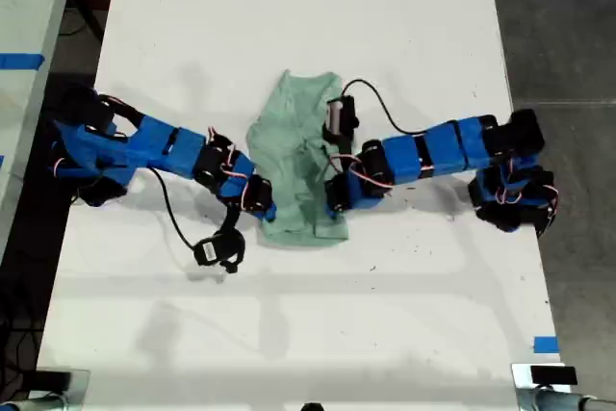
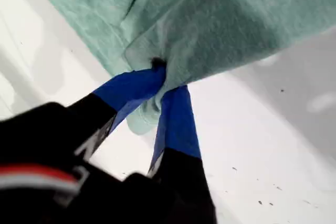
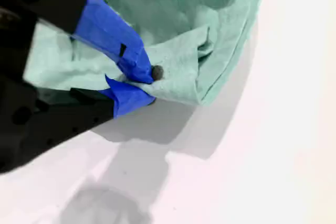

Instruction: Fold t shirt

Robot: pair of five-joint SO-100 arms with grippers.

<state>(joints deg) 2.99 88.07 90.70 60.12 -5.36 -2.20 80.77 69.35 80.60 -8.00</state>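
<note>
T shirt (image 1: 300, 156): pale mint, wrinkled, on the white desk (image 1: 308, 7) between your two hands. First hand (image 2: 164, 80): closed, pinching its hem. Second hand (image 3: 142, 85): closed on an edge fold.

T shirt (image 1: 294, 146): pale mint green, plain. Table (image 1: 289, 334): white. Arms: blue with black joints. Blue tape (image 1: 545, 345) on the table's edge.

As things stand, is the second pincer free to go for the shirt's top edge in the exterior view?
Probably not yet. My second pincer is shut on a fold of the t shirt, lifted off the white table; it would have to let go first. My first pincer also grips cloth.
</note>
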